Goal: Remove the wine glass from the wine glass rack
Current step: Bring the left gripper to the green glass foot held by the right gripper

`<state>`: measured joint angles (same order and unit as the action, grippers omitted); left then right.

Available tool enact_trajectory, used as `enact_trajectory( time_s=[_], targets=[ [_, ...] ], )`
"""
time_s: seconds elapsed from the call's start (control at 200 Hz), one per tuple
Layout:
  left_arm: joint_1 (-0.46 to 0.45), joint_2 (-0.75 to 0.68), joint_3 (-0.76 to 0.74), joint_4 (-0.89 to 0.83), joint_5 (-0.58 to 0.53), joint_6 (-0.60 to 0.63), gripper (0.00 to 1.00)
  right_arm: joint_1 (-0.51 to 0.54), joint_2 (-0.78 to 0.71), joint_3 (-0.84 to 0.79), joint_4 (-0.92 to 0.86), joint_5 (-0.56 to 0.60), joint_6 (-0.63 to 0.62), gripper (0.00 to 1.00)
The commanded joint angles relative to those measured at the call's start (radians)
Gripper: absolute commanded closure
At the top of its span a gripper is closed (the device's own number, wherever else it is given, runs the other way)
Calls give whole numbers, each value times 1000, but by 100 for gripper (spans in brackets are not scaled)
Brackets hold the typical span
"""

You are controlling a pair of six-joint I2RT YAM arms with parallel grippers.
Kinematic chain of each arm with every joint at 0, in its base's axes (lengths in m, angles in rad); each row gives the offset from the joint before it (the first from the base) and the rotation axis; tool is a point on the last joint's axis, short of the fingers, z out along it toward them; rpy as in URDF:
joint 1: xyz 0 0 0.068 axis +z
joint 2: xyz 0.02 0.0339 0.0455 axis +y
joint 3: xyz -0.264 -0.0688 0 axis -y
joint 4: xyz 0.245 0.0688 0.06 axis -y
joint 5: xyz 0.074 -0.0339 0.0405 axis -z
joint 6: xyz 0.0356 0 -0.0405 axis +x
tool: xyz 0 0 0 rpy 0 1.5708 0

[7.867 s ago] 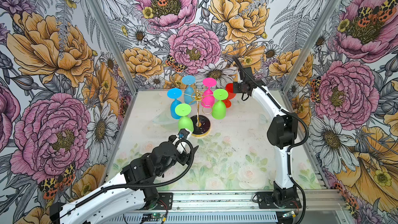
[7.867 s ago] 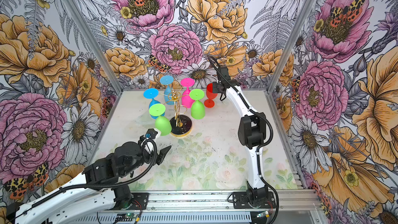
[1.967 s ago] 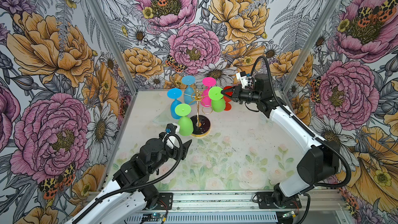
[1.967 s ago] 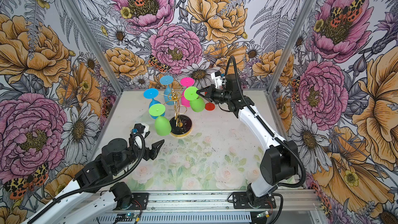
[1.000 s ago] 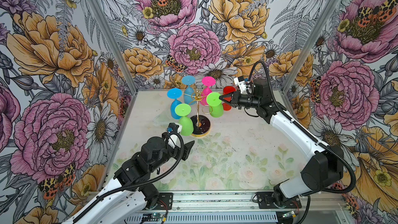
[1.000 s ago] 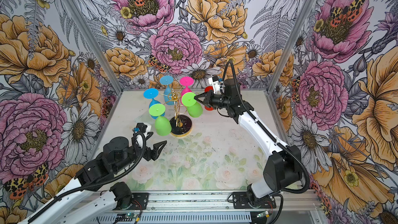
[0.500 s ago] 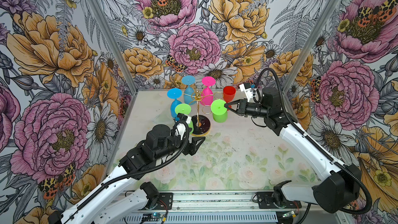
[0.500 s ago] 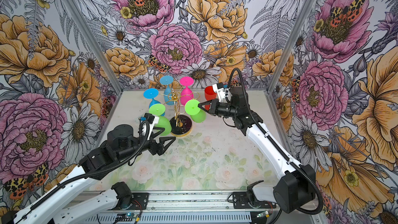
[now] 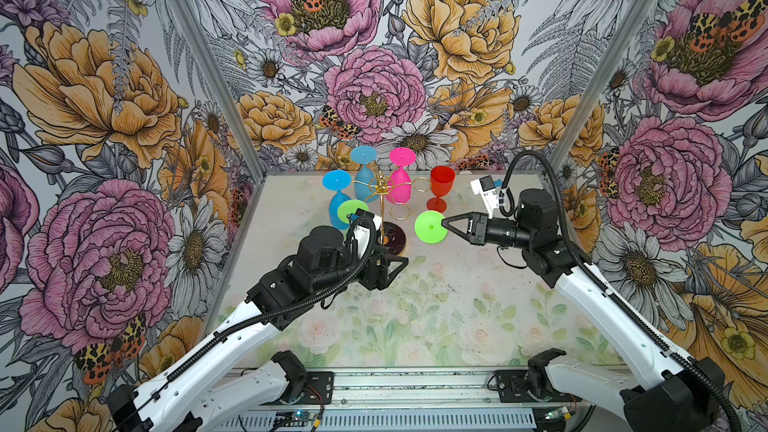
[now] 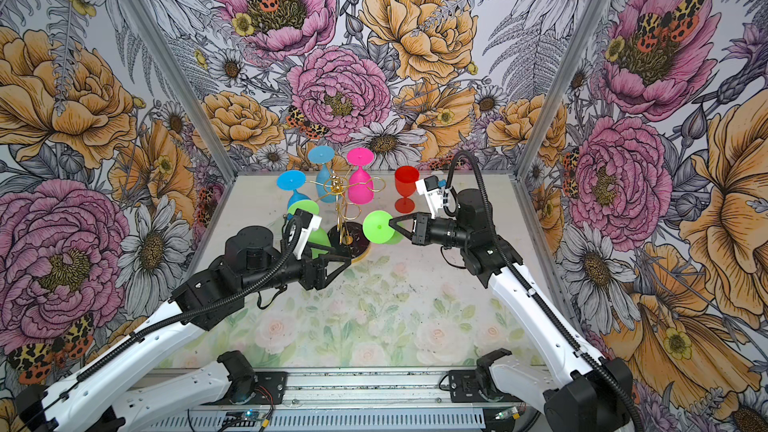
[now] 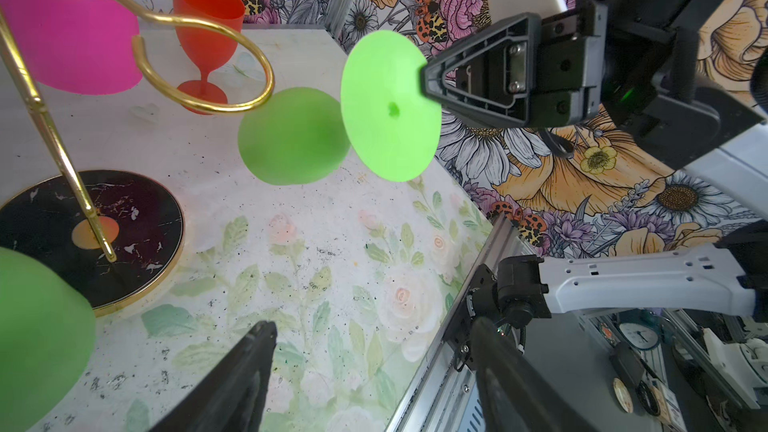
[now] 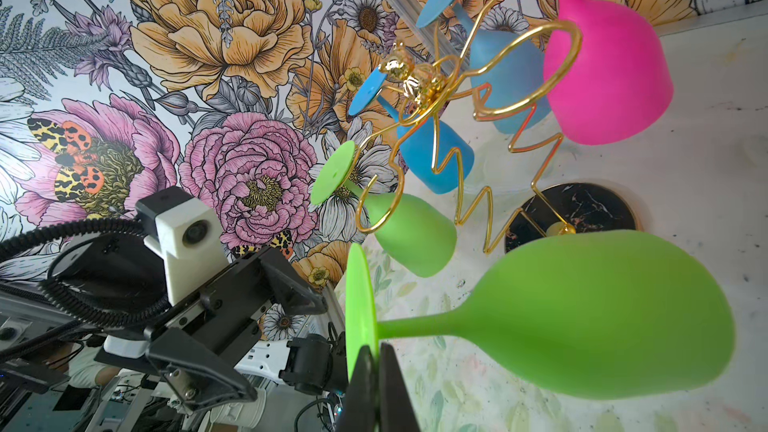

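Nearest the front rail, my left gripper hangs well above the flowered table, just in front of the rack's round black base. Its fingers stand wide apart with nothing between them; the left wrist view shows only bare tabletop in the gap.

A little farther back and to the right, my right gripper is pinched tight on the rim of the foot of the green wine glass. The glass is tilted in the air, stem slanting, with its bowl pointing down and to the back. It is clear of the wire loops and sits just beside the rack, on its right in both top views.

On the rack, a second green glass hangs upside down from a loop on the left side. Behind it hang two blue glasses and a pink glass, all bowl down. The gold loop nearest the held glass is empty.

Farthest back, a red glass stands upright on the table, near the rear wall and apart from the rack.
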<state>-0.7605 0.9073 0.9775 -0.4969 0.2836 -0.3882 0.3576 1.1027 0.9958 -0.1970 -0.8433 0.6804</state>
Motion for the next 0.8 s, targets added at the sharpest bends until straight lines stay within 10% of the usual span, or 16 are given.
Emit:
enact_trajectory(
  time_s=[0.0, 0.796],
  targets=[
    [13, 13, 43, 59, 96, -50, 26, 14, -38, -20, 17, -25, -70, 100],
    [46, 79, 62, 140, 268, -139, 43, 99, -72, -11, 22, -139, -151, 100]
  ],
)
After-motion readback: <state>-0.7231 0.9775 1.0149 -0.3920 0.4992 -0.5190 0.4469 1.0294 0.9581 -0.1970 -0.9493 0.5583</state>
